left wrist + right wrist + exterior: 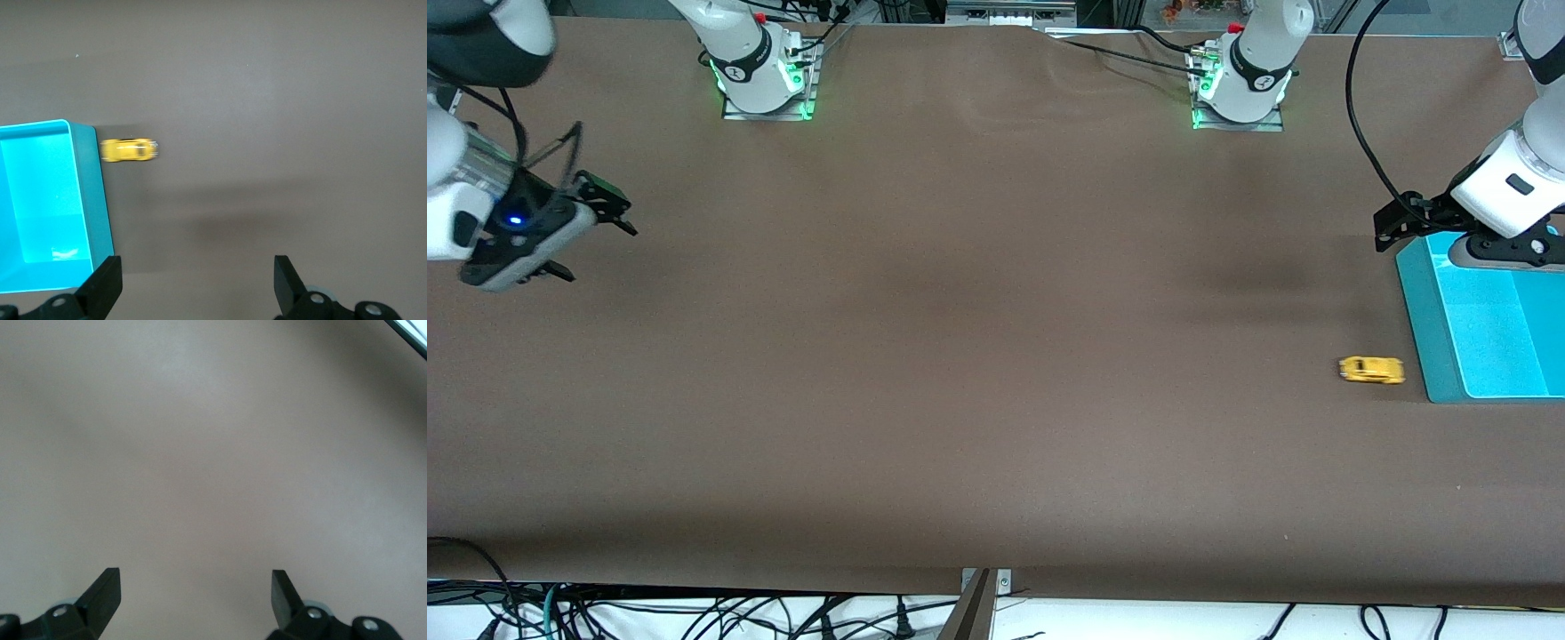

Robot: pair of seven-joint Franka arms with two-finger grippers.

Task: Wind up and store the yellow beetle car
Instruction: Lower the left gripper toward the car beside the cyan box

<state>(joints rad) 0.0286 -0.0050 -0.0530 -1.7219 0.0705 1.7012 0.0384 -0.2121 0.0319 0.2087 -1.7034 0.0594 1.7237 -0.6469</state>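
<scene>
The car [1371, 370] (wheels down) sits just beside the bin [1423, 320]; left gripper [1392, 227] spread above it, right gripper [587, 236] spread, moving.

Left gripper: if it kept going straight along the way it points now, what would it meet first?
Most likely bare table. The open left gripper looks down at the table; the yellow beetle car and the blue bin lie off to one side of that line.
</scene>
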